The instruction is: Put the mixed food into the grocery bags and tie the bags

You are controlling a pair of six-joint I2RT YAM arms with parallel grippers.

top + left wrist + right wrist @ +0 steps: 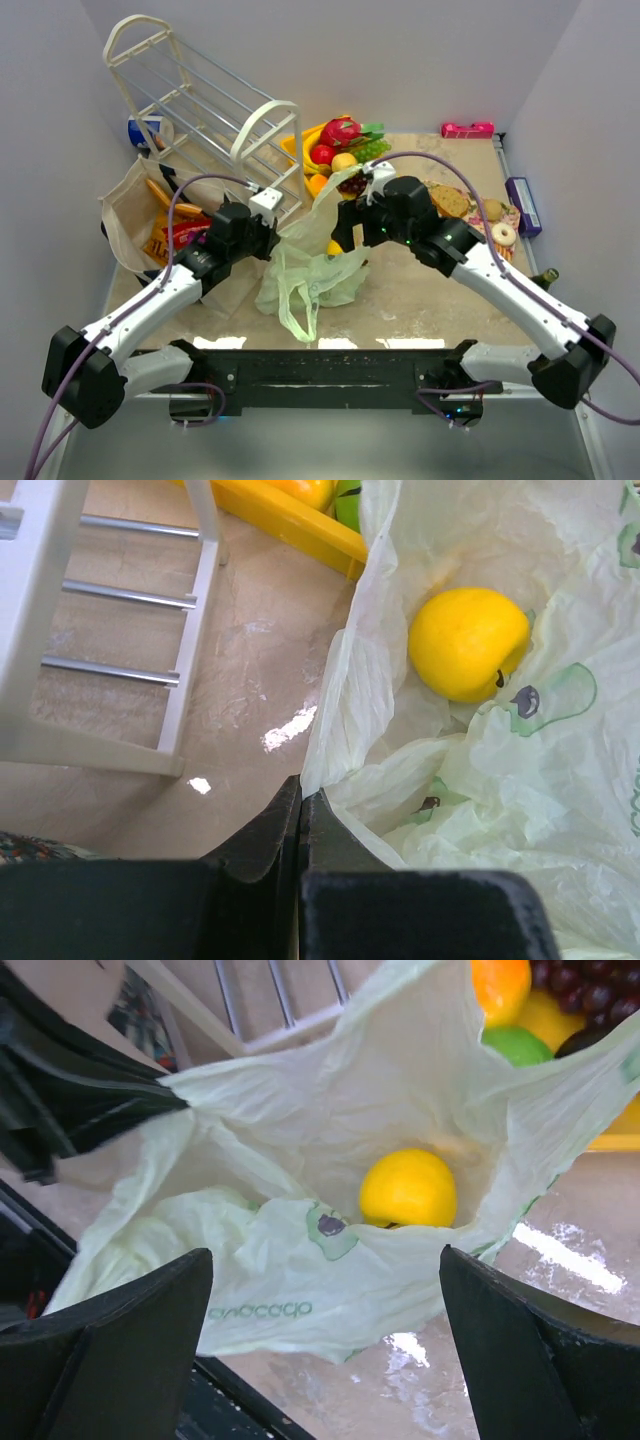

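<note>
The pale-green plastic bag point(310, 268) lies between the arms, its mouth held open. A yellow toy fruit point(468, 643) lies inside it, also in the right wrist view point(408, 1188). My left gripper point(270, 240) is shut on the bag's rim point(312, 780). My right gripper point(350, 232) is open and empty, hovering over the bag's mouth point(300, 1270). The beige tote point(125, 205) stands at the left with bread and a red-and-yellow snack bag inside. More toy fruits point(340, 150), including purple grapes point(590, 990) and a green piece point(518, 1045), sit in the yellow tray point(297, 147).
A white wire rack point(200, 110) lies tilted at the back left, close to my left arm. Bread and doughnuts point(480, 215) lie at the right. A pink object point(467, 129) and a purple box point(522, 205) sit by the right wall.
</note>
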